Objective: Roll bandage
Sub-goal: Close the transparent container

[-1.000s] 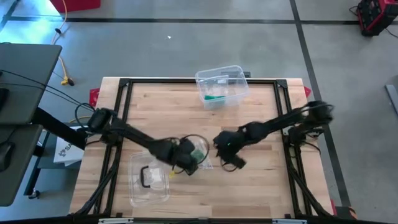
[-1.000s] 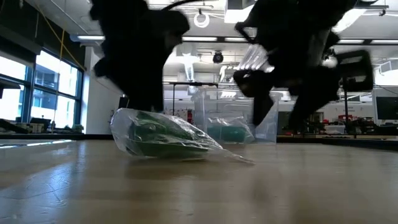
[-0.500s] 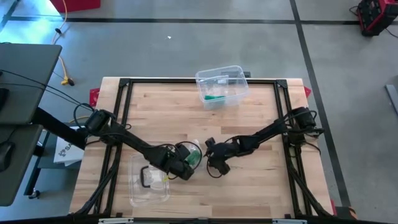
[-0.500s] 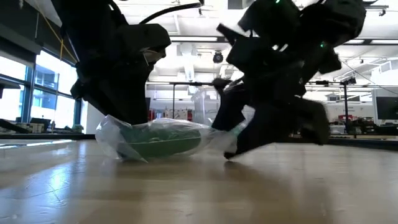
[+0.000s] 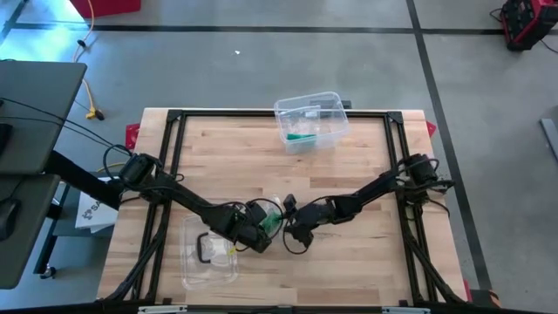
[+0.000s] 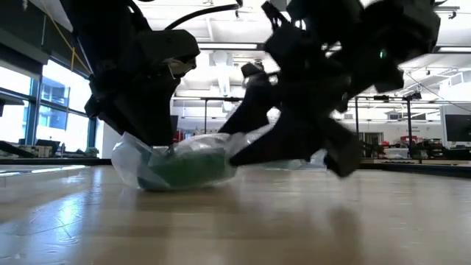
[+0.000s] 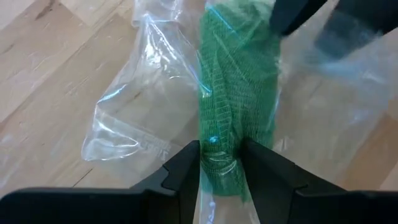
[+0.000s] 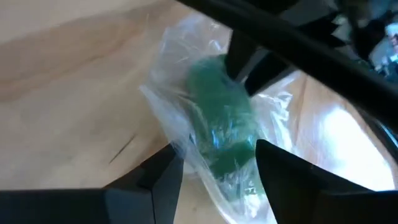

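A green bandage (image 7: 239, 81) sits inside a crumpled clear plastic bag (image 6: 180, 165), which lies on the wooden table near its front middle (image 5: 275, 218). My left gripper (image 7: 221, 146) comes down on the bag from the left and is shut on it. My right gripper (image 8: 219, 149) comes in low from the right. It is open, with one finger on each side of the bag's other end and the bandage (image 8: 221, 124) just ahead of it. My left gripper pinches one end of the bandage (image 7: 219, 163) through the plastic, between its two fingers. The fingers (image 7: 186, 168) slant down from above. The bag lies on the table beneath them. My right gripper straddles the bag's end (image 8: 214, 177); whether it touches the plastic I cannot tell.
A clear bin (image 5: 307, 120) with green contents stands at the far middle of the table. A second clear container (image 5: 209, 253) lies at the near left, close to my left arm. Black frame rails (image 5: 174, 139) run along the table's sides.
My right gripper has gone toward the table's left, sunk and tipped over, and now stands at the bag's right end. My left gripper has come down a little toward the near edge with the bag, which has gone from stretched out with a long tail to bunched up.
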`<move>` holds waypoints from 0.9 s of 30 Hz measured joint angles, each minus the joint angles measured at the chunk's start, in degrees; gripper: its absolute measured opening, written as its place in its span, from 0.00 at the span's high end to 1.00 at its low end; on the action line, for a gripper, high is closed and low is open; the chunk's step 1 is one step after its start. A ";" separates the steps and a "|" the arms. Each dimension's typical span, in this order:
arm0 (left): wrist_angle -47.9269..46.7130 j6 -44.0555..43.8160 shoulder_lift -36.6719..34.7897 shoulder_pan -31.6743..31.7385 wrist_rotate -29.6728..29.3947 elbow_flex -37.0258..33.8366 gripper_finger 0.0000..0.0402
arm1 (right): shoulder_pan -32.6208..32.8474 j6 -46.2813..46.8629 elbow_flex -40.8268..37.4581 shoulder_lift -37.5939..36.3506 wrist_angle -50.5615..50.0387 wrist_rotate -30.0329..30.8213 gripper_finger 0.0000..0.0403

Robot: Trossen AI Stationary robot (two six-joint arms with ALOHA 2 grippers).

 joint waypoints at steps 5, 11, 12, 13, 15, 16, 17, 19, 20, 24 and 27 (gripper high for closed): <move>1.24 0.79 0.04 0.00 0.64 -0.02 0.71 | 0.09 -1.36 0.03 4.09 5.17 0.05 0.61; -4.75 1.42 -3.58 -0.84 0.15 1.14 0.71 | 0.56 -0.91 0.00 0.85 0.63 1.48 0.96; -6.45 1.47 -5.24 -1.03 -0.83 1.81 0.71 | 0.59 -0.47 0.00 -0.74 -0.25 2.64 0.96; -7.78 1.47 -6.97 -1.12 -1.94 2.39 0.71 | 0.57 -0.31 0.00 -2.74 -1.91 3.84 0.96; -11.16 1.44 -10.92 -1.52 -4.47 3.10 0.71 | 0.12 -0.09 0.00 -7.43 -6.18 5.29 0.99; -12.94 1.26 -12.72 -1.68 -5.82 3.19 0.71 | -0.17 0.13 0.00 -10.23 -9.34 5.89 0.99; -14.34 1.02 -14.63 -1.91 -7.26 3.18 0.71 | -0.59 0.75 -0.02 -13.23 -12.17 6.58 0.99; -16.32 0.54 -18.43 -2.49 -10.86 3.22 0.71 | -1.97 1.94 0.07 -20.39 -17.89 7.64 0.99; -17.41 0.48 -20.27 -2.84 -12.98 3.26 0.71 | -3.00 2.38 0.64 -24.14 -21.66 7.96 0.99; -19.41 1.14 -24.64 -4.37 -20.96 3.08 0.71 | -10.64 2.61 6.73 -36.62 -39.20 9.72 1.00; -19.59 2.86 -25.80 -5.13 -24.06 2.93 0.71 | -20.16 2.47 13.80 -40.39 -49.43 9.73 1.00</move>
